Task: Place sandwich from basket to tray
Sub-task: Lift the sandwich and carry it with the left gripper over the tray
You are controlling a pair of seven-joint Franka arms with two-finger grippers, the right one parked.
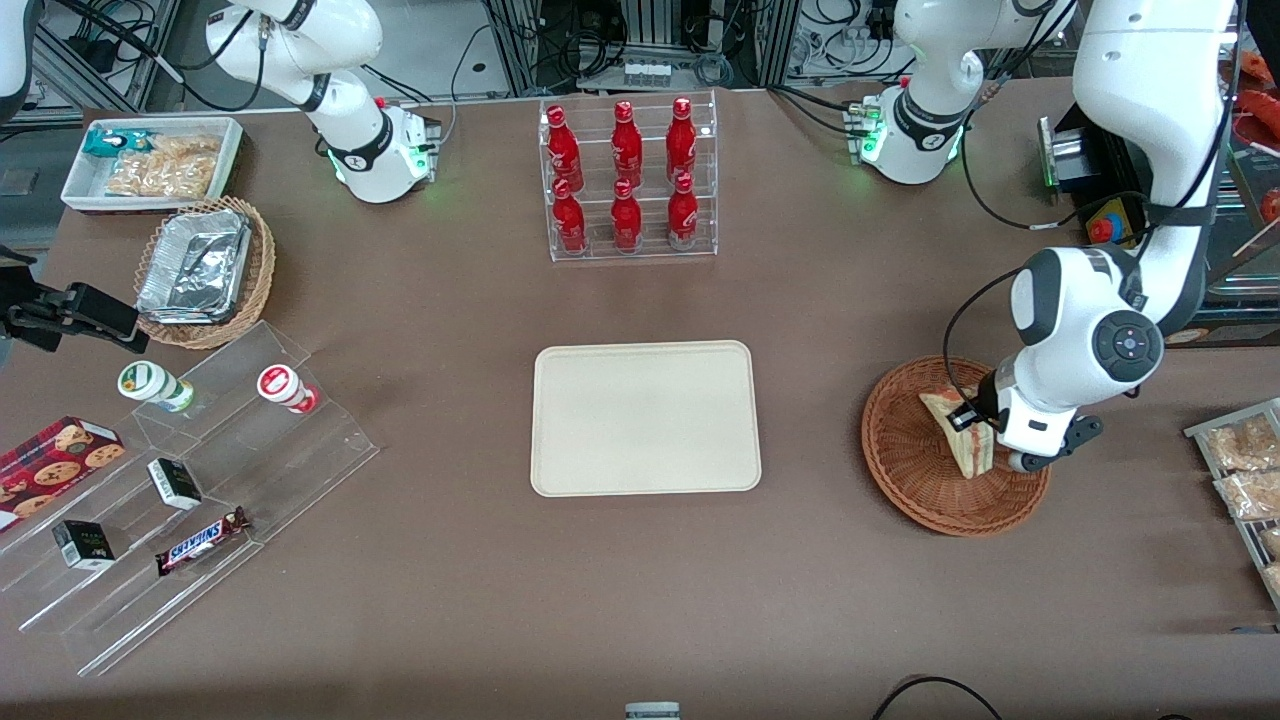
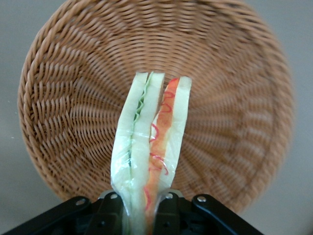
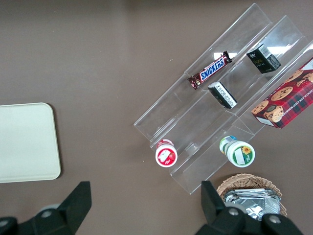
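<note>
The sandwich (image 1: 962,436) is a clear-wrapped wedge with green and red filling, standing on edge over the reddish-brown wicker basket (image 1: 905,470). My gripper (image 1: 978,420) is shut on it, one black finger pressed against each bread face. In the left wrist view the sandwich (image 2: 149,147) rises from between the fingers (image 2: 108,215) with the basket (image 2: 234,112) under it. I cannot tell whether its lower edge still touches the weave. The cream-beige tray (image 1: 645,418) lies flat in the table's middle, toward the parked arm from the basket, with nothing on it.
A clear rack of red bottles (image 1: 627,178) stands farther from the front camera than the tray. Bagged snacks (image 1: 1240,465) lie at the working arm's table edge. A stepped acrylic stand (image 1: 190,480) with snacks, a foil-tray basket (image 1: 200,270) and a white bin (image 1: 150,165) sit toward the parked arm's end.
</note>
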